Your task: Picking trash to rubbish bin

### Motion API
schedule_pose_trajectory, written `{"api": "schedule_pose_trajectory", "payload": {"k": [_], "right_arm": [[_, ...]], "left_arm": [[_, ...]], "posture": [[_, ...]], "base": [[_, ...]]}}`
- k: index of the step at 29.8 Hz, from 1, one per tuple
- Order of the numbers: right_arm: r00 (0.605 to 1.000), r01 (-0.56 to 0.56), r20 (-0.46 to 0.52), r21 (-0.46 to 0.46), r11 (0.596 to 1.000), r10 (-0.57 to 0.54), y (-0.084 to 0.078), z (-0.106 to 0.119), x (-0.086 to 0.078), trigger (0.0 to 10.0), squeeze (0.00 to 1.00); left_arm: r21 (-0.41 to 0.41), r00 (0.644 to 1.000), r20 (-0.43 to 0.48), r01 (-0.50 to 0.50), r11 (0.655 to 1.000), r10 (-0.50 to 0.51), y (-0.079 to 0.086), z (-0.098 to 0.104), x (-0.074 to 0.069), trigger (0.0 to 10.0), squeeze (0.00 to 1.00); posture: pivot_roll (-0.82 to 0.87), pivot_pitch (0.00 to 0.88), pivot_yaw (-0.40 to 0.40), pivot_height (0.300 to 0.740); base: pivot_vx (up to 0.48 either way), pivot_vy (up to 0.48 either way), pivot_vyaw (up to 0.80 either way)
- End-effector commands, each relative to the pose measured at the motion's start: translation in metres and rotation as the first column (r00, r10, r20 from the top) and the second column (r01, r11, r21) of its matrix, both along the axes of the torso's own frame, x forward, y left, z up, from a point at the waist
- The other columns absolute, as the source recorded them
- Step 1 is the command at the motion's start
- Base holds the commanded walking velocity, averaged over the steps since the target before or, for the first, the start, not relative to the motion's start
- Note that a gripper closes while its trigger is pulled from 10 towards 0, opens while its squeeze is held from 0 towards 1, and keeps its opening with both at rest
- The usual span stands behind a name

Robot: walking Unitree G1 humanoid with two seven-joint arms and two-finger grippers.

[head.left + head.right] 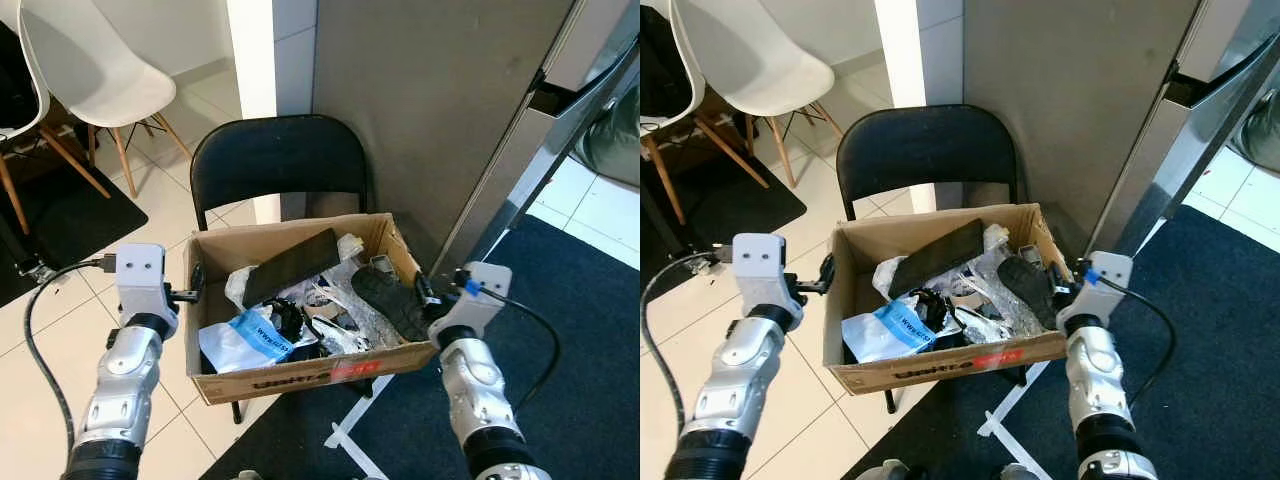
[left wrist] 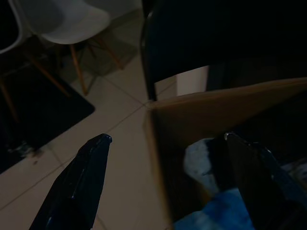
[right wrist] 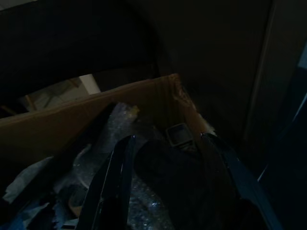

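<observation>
Trash, one cardboard box (image 1: 300, 378) full, resting on the seat of a black folding chair (image 1: 277, 160) dead ahead of me at 12 o'clock. Contents, as far as I can sort them: a long dark flat piece (image 1: 291, 265) lying slantwise across the top; a black shoe sole (image 1: 390, 300) toward 2 o'clock by the right wall; a white bag with a blue label (image 1: 250, 337) at the near left corner; crumpled clear wrapping (image 1: 345, 310) filling the middle.

My left gripper (image 2: 165, 158): fingers spread wide, straddling the box's left wall, one finger outside over the tiled floor (image 1: 40, 350), the other over the inside.

My right gripper (image 3: 168, 158): fingers spread, held over the shoe sole at the box's right edge, nothing between them.

Surroundings: white shell chairs (image 1: 95, 70) at 10 o'clock; dark blue carpet (image 1: 580, 330) at 3 o'clock; grey panel behind the chair.
</observation>
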State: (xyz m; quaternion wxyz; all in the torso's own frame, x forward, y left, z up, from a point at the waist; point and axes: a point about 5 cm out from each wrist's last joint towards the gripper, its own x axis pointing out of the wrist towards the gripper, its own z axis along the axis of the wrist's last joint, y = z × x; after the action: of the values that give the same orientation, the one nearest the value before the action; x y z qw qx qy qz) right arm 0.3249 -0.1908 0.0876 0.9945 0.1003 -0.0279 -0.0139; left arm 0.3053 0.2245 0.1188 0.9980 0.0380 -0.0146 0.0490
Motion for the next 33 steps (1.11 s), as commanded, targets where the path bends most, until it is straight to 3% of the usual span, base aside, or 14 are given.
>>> {"api": "schedule_pose_trajectory", "payload": {"k": [1, 11, 16, 26, 33], "right_arm": [[1.0, -0.012, -0.026, 0.015, 1.0, 0.013, 0.002, -0.005, -0.004, 10.0, 0.0], [0.992, -0.11, -0.056, -0.002, 0.994, 0.109, 0.018, -0.008, -0.002, 10.0, 0.0], [0.987, -0.141, -0.073, -0.002, 0.99, 0.14, 0.023, -0.008, -0.002, 10.0, 0.0], [0.986, -0.125, -0.114, -0.002, 0.992, 0.124, 0.024, -0.012, -0.005, 10.0, 0.0], [0.985, -0.111, -0.137, -0.009, 0.994, 0.109, 0.019, -0.018, -0.009, 10.0, 0.0]], "left_arm": [[0.006, 0.999, -0.006, -0.042, 0.999, 0.042, 0.01, -0.001, -0.006, 10.0, 0.0], [-0.014, 1.0, -0.021, -0.021, 1.0, 0.021, 0.005, -0.006, -0.007, 10.0, 0.0], [-0.006, 1.0, -0.02, 0.013, 1.0, -0.014, -0.006, -0.005, -0.003, 10.0, 0.0], [0.012, 0.998, -0.044, 0.05, 0.999, -0.049, -0.017, -0.012, -0.003, 10.0, 0.0], [-0.004, 0.996, -0.041, 0.075, 0.997, -0.075, -0.031, -0.013, -0.001, 10.0, 0.0]], "posture": [[0.13, 0.114, 0.019, 0.74], [0.12, 0.107, 0.018, 0.74], [0.1, 0.113, 0.02, 0.74], [0.08, 0.121, 0.006, 0.74], [0.07, 0.106, 0.002, 0.74]], "base": [[0.0, 0.0, 0.0], [0.0, 0.0, 0.0], [0.0, 0.0, 0.0], [0.0, 0.0, 0.0], [0.0, 0.0, -0.52]]}}
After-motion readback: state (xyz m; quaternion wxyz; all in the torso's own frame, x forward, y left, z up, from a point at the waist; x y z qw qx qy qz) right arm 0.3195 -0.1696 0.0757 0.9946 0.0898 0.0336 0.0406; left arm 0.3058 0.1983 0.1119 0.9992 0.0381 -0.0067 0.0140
